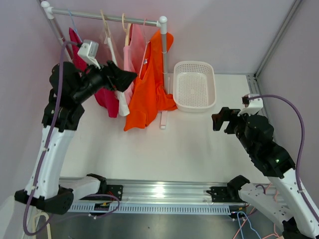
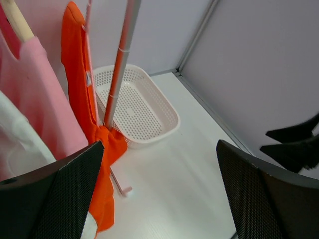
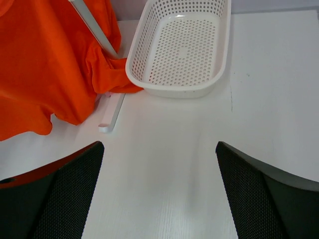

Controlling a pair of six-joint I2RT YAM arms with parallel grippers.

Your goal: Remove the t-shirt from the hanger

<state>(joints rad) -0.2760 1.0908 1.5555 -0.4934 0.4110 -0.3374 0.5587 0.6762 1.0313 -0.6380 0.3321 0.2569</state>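
Hanger hooks (image 1: 123, 20) only overhead

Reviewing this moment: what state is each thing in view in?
orange t-shirt: on its hanger on the rail, lower edge bunched on the table
pink shirt: hanging on the rail
white basket: upright, empty
left gripper: open, empty, beside the hanging clothes
right gripper: open, empty, above the table
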